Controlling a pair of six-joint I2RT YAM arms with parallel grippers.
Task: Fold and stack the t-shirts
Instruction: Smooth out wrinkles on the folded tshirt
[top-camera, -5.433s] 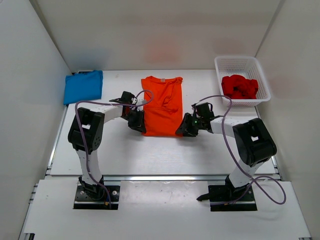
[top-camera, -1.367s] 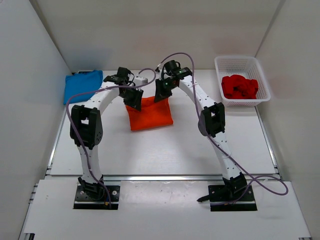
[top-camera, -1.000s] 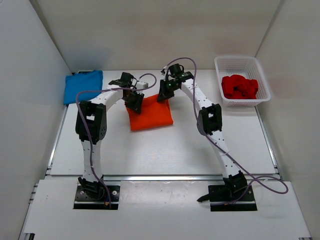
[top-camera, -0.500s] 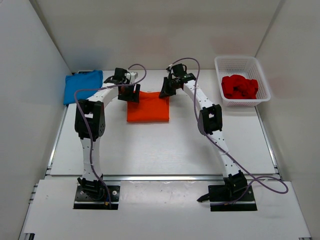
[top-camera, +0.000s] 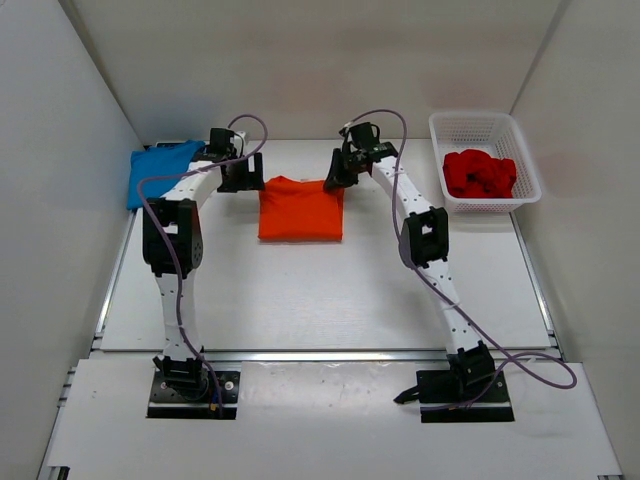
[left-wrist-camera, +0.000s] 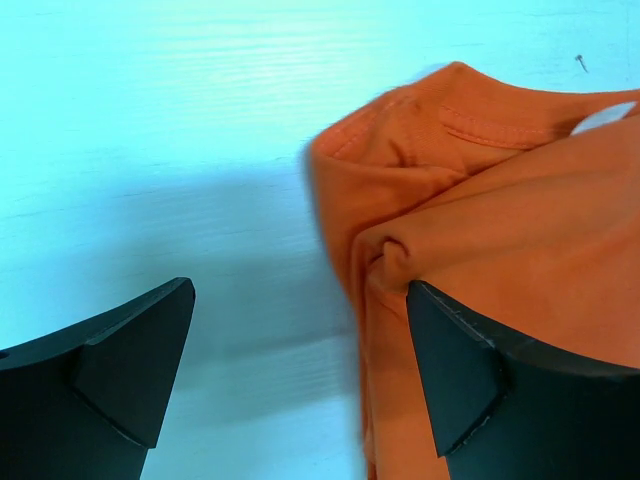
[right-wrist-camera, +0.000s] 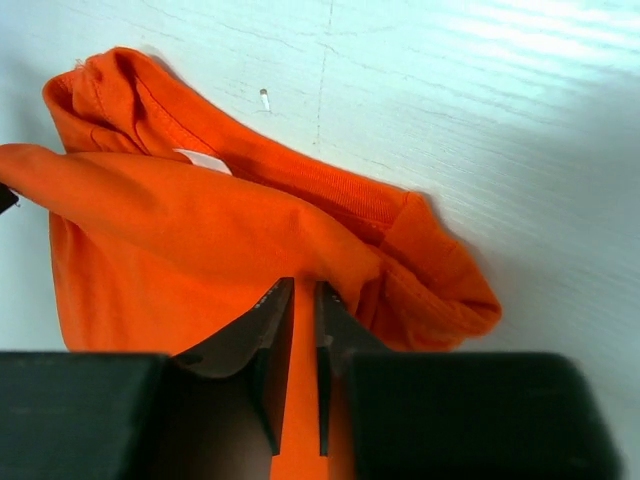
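The orange t-shirt lies folded into a rectangle at the table's middle back. My left gripper hangs just off its far left corner, jaws wide open and empty; in the left wrist view the orange t-shirt lies by the right finger. My right gripper is at the far right corner. Its jaws stand a narrow slit apart with a ridge of the orange t-shirt between the tips. The blue t-shirt lies folded at the far left. The deep red t-shirt is bunched in the basket.
A white lattice basket stands at the back right corner. White walls close in the table on the left, back and right. Both arms reach far across the table, with their cables looping above them.
Both grippers carried the orange t-shirt's edge toward the back, and it now lies flat. The left gripper opened and slid left off the cloth. The right jaws parted slightly.
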